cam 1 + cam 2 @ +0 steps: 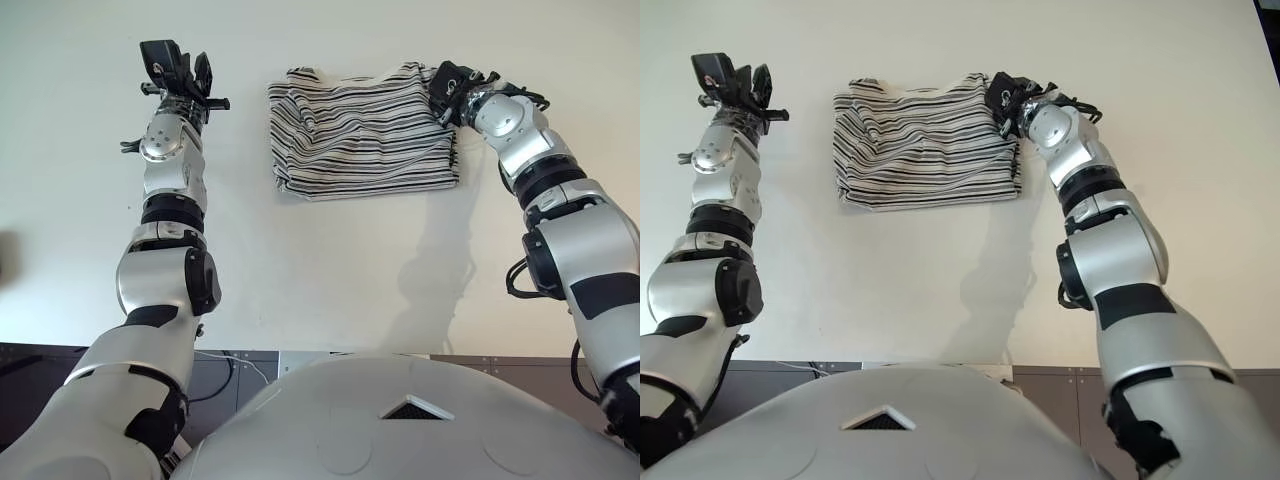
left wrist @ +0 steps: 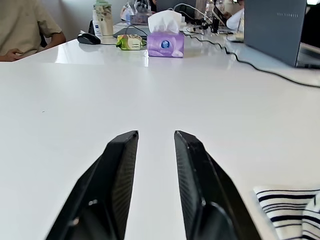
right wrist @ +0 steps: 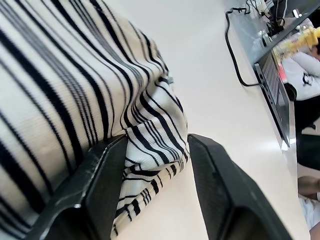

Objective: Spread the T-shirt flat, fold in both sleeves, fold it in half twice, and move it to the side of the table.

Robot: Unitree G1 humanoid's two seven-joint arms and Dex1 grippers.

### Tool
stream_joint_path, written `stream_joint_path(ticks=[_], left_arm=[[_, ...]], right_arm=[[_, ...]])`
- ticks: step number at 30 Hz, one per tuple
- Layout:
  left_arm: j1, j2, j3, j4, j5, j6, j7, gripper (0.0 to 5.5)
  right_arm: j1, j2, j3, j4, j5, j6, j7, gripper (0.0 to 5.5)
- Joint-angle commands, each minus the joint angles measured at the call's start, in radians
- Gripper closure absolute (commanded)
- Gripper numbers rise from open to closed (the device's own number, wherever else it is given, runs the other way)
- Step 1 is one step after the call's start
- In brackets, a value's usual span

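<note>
One shirt [image 1: 365, 130], folded to a compact stack, lies at the far middle of the table [image 1: 300, 270] in the head view, left gripper [image 1: 185, 75] apart to its left, right gripper [image 1: 445, 95] at its far right corner. Left wrist view: jaws parted, empty, moving, clear of the work. Right wrist view: fingers [image 3: 220, 190] spread astride the stack's edge, unclosed, probably set to grip and shift it aside.

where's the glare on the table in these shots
Left wrist view: a bright sheen on the far table near the tissue box; left eye view: evenly lit around the T-shirt, no hot spot.
</note>
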Motion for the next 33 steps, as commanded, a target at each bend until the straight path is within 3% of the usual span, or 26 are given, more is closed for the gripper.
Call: stream_joint_path(ticks=[1, 4, 7, 9, 12, 15, 18, 21, 23, 26, 30, 33], left_arm=[[0.127, -0.024, -0.003, -0.198, 0.01, 0.064, 0.044, 4.18], [0.236, -0.036, -0.01, -0.364, 0.02, 0.109, 0.067, 4.18], [0.357, -0.054, -0.02, -0.55, 0.02, 0.169, 0.084, 4.18], [0.422, -0.055, -0.046, -0.659, 0.031, 0.215, 0.075, 4.18], [0.473, -0.037, -0.088, -0.772, 0.052, 0.281, 0.044, 4.18], [0.531, -0.02, -0.102, -0.893, 0.046, 0.357, 0.022, 4.18], [0.624, -0.017, -0.103, -1.032, 0.042, 0.438, 0.018, 4.18], [0.712, -0.018, -0.124, -1.151, 0.045, 0.491, 0.005, 4.18], [0.78, 0.002, -0.149, -1.237, 0.036, 0.512, -0.04, 4.18], [0.857, 0.105, -0.216, -1.337, 0.095, 0.491, -0.152, 4.18], [1.011, 0.429, -0.246, -1.339, 0.354, 0.211, -0.317, 4.18], [1.108, 0.593, -0.215, -1.318, 0.36, 0.067, -0.467, 3.71]], right_arm=[[0.24, -0.243, 0.1, -0.169, -0.028, -0.199, 0.357, 3.27], [0.539, -0.524, 0.126, -0.705, 0.201, -0.267, 0.69, 3.27], [0.782, -0.743, 0.104, -1.366, 0.542, -0.023, 0.768, 3.27], [0.802, -0.692, 0.123, -1.545, 0.624, 0.132, 0.73, 3.27], [0.797, -0.501, 0.18, -1.514, 0.593, 0.292, 0.66, 3.27], [0.816, -0.386, 0.18, -1.522, 0.612, 0.428, 0.572, 3.27], [0.812, -0.312, 0.08, -1.652, 0.724, 0.6, 0.483, 3.27], [0.782, -0.289, -0.115, -1.797, 0.94, 0.786, 0.402, 3.27], [0.762, -0.299, -0.157, -1.804, 0.941, 0.826, 0.376, 3.27], [0.832, -0.38, -0.068, -1.774, 0.744, 0.712, 0.392, 3.27], [0.997, -0.598, -0.049, -1.576, 0.291, 0.167, 0.304, 3.27], [1.033, -0.71, -0.039, -1.457, 0.119, -0.074, 0.279, 2.92]])
